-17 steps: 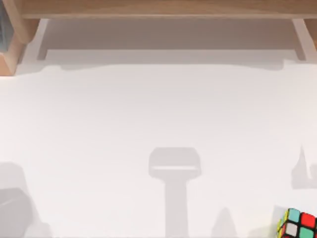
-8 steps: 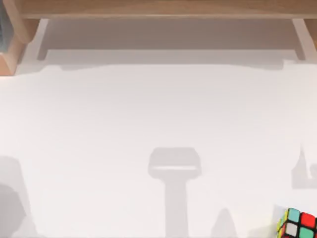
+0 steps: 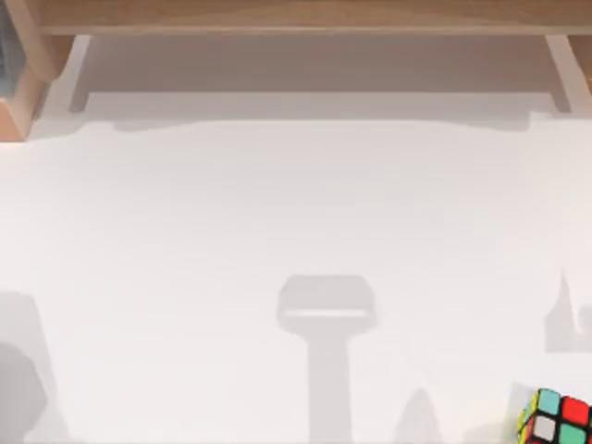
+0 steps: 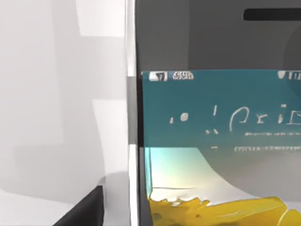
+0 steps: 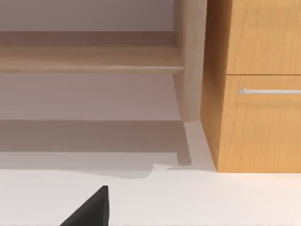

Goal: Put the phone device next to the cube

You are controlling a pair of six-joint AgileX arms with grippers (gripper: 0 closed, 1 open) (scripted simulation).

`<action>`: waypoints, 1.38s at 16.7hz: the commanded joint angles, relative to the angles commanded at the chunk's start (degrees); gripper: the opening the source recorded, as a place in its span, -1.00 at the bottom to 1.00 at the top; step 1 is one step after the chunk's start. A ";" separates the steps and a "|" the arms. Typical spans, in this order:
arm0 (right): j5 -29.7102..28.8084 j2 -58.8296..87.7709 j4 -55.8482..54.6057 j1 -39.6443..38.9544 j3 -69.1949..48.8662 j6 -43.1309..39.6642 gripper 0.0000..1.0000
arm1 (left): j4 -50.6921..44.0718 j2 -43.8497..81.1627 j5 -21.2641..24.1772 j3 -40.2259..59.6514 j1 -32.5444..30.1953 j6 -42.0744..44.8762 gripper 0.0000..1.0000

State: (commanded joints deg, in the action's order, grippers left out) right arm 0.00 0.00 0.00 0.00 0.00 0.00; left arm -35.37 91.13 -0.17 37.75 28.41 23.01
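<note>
The cube point(image 3: 555, 418), black-framed with red, teal, white and green stickers, sits at the near right corner of the white table point(image 3: 277, 203) in the top view. The phone device point(image 4: 216, 122) looms very close in the left wrist view. It has a dark grey frame, a teal screen with white status marks and text, and a yellow patch lower down. A black piece of my left gripper point(image 4: 84, 212) shows beside the phone's silver edge. A black piece of my right gripper point(image 5: 91, 209) hangs over the white table, facing the wooden furniture.
A wooden shelf point(image 3: 296, 17) runs along the far edge of the table, with a post point(image 5: 189, 61) reaching the surface. Beside the post stands a wooden cabinet point(image 5: 263, 117) with a metal drawer handle point(image 5: 270, 91). Grey shadows lie on the near half of the table.
The grey shadow at the top view's near left corner has narrowed slightly. The cube has not moved.
</note>
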 joint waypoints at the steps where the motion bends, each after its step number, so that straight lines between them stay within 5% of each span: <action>1: 0.00 0.00 0.00 0.00 0.00 0.00 1.00 | 0.00 0.00 0.00 0.00 0.00 0.00 0.40; 10: 0.00 0.00 0.00 0.00 0.00 0.00 1.00 | 0.00 0.00 0.00 0.00 0.00 0.00 -0.96; 23: 0.00 0.00 0.00 0.00 0.00 0.00 1.00 | -5.16 -3.39 0.99 2.25 -0.10 -0.12 -1.00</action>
State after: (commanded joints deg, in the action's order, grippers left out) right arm 0.00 0.00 0.00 0.00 0.00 0.00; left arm -40.53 87.74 0.82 40.00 28.31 22.89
